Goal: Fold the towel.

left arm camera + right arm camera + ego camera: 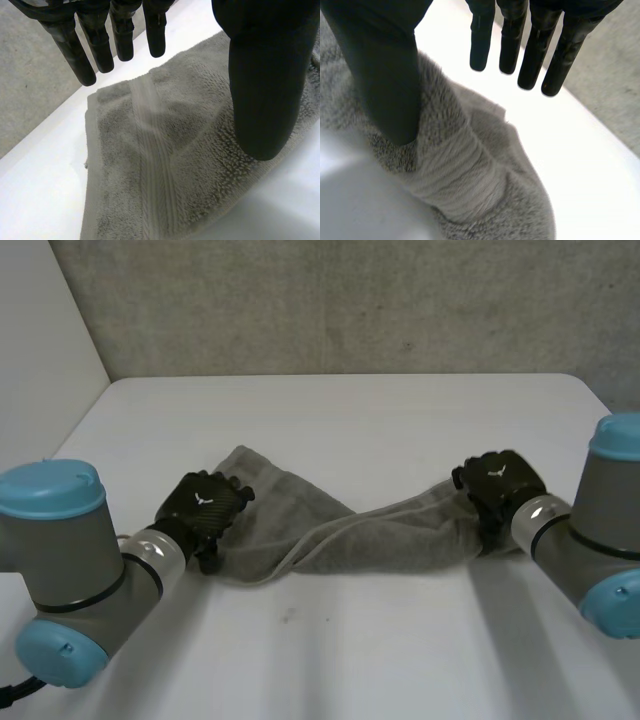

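- The grey towel (330,535) lies on the white table (380,410), drawn out in a long strip between the two hands, near the table's front half
- Its left end is spread fairly flat and wide, its middle narrows into a rumpled twist, and its right end is gathered into a thick bunch
- The left hand (205,505) sits over the towel's left end; in the left wrist view its fingers (80,55) are straight and released, held above the towel's short edge, while the thumb (262,90) comes down onto the pile close to the long edge (it grasps nothing)
- A woven band (150,165) runs across that end, under the palm
- The right hand (497,483) is over the bunched right end; in the right wrist view its fingers (482,45) are straight and clear of the cloth, over bare table, and the thumb (385,75) rests against the heaped towel (465,170), so this hand too is relaxed
- Both grey arms reach in from the front corners, the left arm (70,570) and the right arm (600,530)
- A grey wall (350,300) stands behind the table's far edge
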